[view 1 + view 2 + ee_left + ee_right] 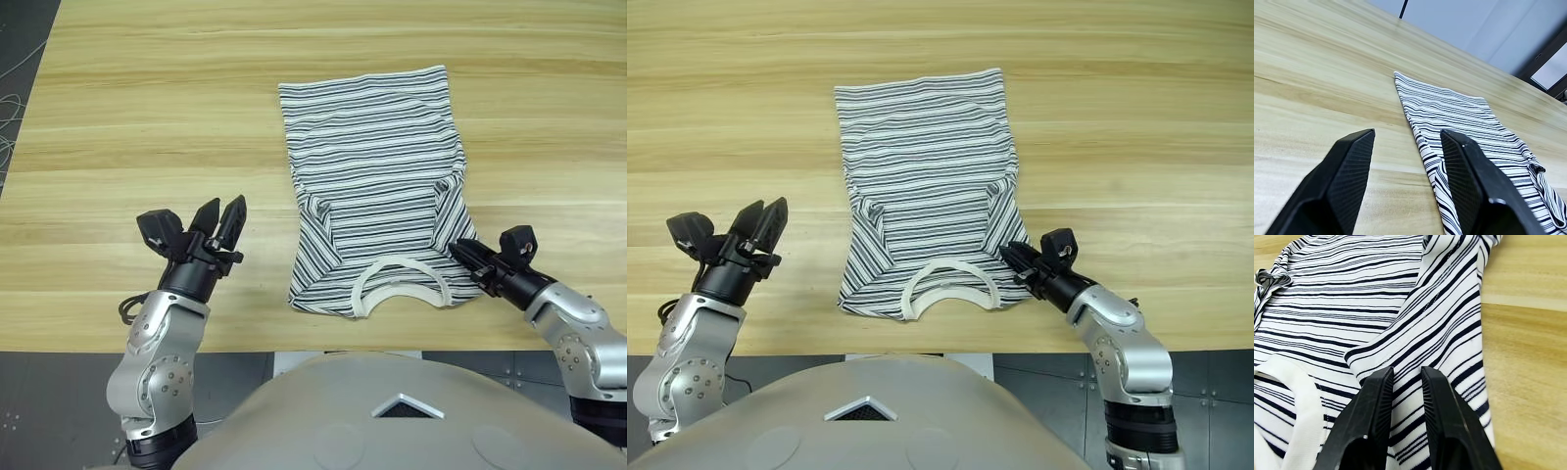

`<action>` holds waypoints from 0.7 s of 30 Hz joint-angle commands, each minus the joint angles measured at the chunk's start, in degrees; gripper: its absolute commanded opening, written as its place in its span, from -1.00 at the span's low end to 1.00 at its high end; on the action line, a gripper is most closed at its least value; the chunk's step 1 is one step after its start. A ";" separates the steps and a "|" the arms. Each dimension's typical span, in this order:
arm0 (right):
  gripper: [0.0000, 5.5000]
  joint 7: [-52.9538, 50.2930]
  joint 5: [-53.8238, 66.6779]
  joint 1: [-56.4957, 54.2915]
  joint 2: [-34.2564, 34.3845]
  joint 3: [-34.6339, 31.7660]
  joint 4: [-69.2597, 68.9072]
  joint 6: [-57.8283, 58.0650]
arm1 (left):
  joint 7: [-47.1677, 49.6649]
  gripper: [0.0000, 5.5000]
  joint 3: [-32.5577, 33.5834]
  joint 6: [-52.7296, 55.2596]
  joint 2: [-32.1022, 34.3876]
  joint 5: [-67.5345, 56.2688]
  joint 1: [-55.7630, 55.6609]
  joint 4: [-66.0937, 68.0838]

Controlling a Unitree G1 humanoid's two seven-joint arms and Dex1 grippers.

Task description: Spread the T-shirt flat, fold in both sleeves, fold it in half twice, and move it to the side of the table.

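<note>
- Shirt (377,166): it lies on the bench (147,117), a little to my right of the middle and well short of the far edge. The cloth is black-and-white striped. The white collar (402,284) points toward the near edge, and the hem lies on the far side.
- Sleeves: both are folded inward on top of the body. The left sleeve (315,230) and right sleeve (453,211) lie as slanted flaps on either side of the collar. The outline is roughly a long rectangle that flares slightly at the near corners.
- Fold state: the shirt shows at full length from collar to hem, so it is not yet folded in half. It is mostly flat, with light ripples around the sleeve flaps.
- Left hand (220,220): released. Its fingers (1352,171) are partly open with nothing between them. It hovers over bare bench to the left of the shirt, near the near edge and apart from the cloth. In the left wrist view the shirt's left edge runs along just past the hand.
- Right hand (1406,371): it is at the shirt's near right corner, just beside the collar, with its tip over the folded right sleeve. In the right wrist view striped cloth lies directly under it and the white collar band is off to one side. I cannot tell whether it is grasping the cloth or only resting over it.
- Surroundings: the bench is light wood. Cables (12,98) lie on the dark floor past its left end.
</note>
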 commanded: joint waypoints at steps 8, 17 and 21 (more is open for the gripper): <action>-0.62 1.35 47.52 -9.79 -6.16 -24.05 -9.50 14.70 | -5.90 -0.08 1.41 2.39 12.89 1.17 -10.54 -0.52; -0.62 29.25 -7.99 -15.52 -22.82 -4.54 21.71 -37.72 | -19.46 -0.08 -8.97 -13.23 26.68 22.94 -11.90 4.54; -0.40 32.79 -25.35 -24.78 -27.10 3.44 38.18 -68.64 | -21.78 -0.08 -9.78 -22.39 29.03 30.39 -9.52 9.57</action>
